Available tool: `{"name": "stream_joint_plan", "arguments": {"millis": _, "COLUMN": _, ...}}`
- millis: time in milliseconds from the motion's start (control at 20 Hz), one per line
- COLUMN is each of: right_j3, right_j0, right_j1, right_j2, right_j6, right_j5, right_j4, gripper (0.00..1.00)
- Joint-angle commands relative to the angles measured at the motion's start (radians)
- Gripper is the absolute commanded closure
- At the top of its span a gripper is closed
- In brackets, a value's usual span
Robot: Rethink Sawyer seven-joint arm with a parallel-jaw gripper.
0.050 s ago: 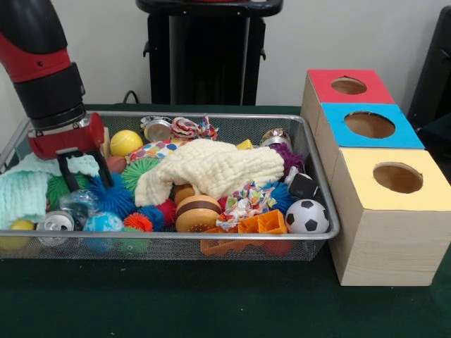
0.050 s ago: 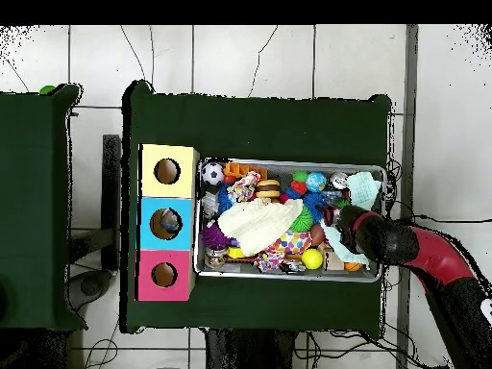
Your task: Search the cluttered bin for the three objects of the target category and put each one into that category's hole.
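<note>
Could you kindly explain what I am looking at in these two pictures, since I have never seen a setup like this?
This is a robot arm, red and black, ending in a gripper with two dark fingers that stand open and hold nothing. One picture looks across the table at it; the other looks straight down from above. On the green table sits a wire mesh bin crammed with toys: a cream cloth, a soccer ball, a yellow ball, a toy burger, spiky balls and a can. Beside the bin stand three wooden boxes, each with a round hole: red box, blue box and yellow box. The gripper hangs over the bin's end farthest from the boxes.
</note>
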Motion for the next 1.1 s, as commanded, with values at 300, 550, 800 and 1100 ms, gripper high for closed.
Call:
{"name": "stream_joint_plan", "arguments": {"millis": 300, "right_j3": -0.078, "right_j0": -0.002, "right_j1": 0.017, "right_j2": 0.033, "right_j6": -0.137, "right_j5": 0.047, "right_j4": -0.008, "gripper": 0.0}}
{"name": "stream_joint_plan", "arguments": {"millis": 550, "right_j3": -0.021, "right_j0": 0.0, "right_j1": -0.082, "right_j2": 0.046, "right_j6": -0.113, "right_j5": 0.112, "right_j4": 0.041, "gripper": 0.0}}
{"name": "stream_joint_plan", "arguments": {"millis": 800, "right_j3": 0.032, "right_j0": 0.003, "right_j1": -0.195, "right_j2": 0.06, "right_j6": -0.094, "right_j5": 0.193, "right_j4": 0.109, "gripper": 0.0}}
{"name": "stream_joint_plan", "arguments": {"millis": 1100, "right_j3": 0.04, "right_j0": 0.014, "right_j1": -0.198, "right_j2": 0.045, "right_j6": -0.077, "right_j5": 0.159, "right_j4": 0.116, "gripper": 0.0}}
